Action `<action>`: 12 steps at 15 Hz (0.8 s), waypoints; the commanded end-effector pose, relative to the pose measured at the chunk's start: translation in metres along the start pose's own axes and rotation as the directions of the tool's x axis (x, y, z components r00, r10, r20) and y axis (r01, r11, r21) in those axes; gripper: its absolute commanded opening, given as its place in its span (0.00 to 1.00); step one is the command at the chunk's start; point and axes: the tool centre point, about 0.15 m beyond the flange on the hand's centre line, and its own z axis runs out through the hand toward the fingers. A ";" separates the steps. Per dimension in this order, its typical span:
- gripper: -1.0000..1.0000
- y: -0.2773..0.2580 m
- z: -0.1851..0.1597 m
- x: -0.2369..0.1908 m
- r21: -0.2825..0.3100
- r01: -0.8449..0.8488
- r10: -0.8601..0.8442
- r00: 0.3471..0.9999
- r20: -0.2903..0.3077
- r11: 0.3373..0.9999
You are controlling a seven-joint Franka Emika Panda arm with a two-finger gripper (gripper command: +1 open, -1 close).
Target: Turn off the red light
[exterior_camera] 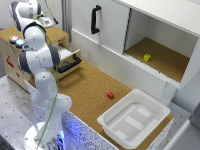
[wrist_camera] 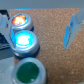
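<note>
Because the red light (wrist_camera: 20,21) needs a push to go dark, hanging right above the three buttons with gripper (wrist_camera: 40,22) fingers spread apart

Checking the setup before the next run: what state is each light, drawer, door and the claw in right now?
red light: lit, glowing orange-red.
blue light: lit, bright cyan.
green light: dark, looks unlit.
drawer: pulled partly open.
cabinet door: slid aside, compartment open.
yellow block: lying inside the open compartment.
red block: lying on the cork surface.
white bin: empty.
claw: open, holding nothing.
</note>
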 end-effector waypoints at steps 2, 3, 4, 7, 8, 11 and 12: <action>1.00 -0.056 -0.023 0.073 -0.147 -0.117 0.161 0.926 0.341 0.982; 1.00 -0.061 -0.019 0.086 -0.152 -0.087 0.136 0.925 0.355 0.985; 1.00 -0.064 -0.018 0.094 -0.150 -0.091 0.137 0.932 0.334 0.985; 1.00 -0.063 -0.016 0.117 -0.150 -0.019 0.069 0.941 0.331 0.989; 1.00 -0.061 -0.015 0.126 -0.138 -0.003 0.046 0.950 0.309 0.990; 1.00 -0.062 -0.010 0.142 -0.120 0.050 -0.011 0.951 0.308 0.991; 0.00 -0.062 -0.009 0.142 -0.111 0.040 -0.006 0.956 0.294 0.993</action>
